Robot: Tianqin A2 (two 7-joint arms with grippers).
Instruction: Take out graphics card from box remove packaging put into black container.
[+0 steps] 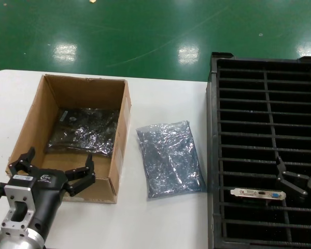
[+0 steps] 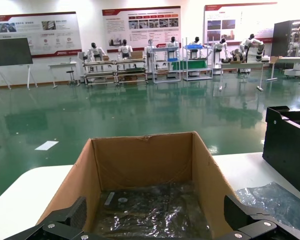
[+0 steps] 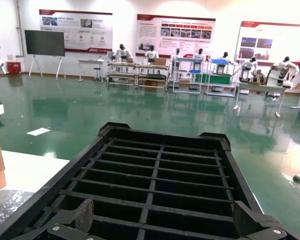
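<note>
The graphics card [image 1: 257, 194] stands in a near slot of the black container [image 1: 213, 155], showing its silver bracket with a small blue port. My right gripper [image 1: 283, 176] hovers open just beyond the card, clear of it, with only container slats [image 3: 160, 150] under it in its wrist view. The empty silver packaging [image 1: 170, 158] lies flat on the table between box and container. The brown box [image 1: 120, 150] holds a dark bagged card [image 1: 85, 132]. My left gripper [image 1: 60, 156] is open and empty above the box's near wall, facing the bagged card [image 2: 155, 210].
The white table [image 1: 160, 223] carries box, bag and container side by side. The container's left wall stands close to the bag's right edge. Green floor lies beyond the table's far edge.
</note>
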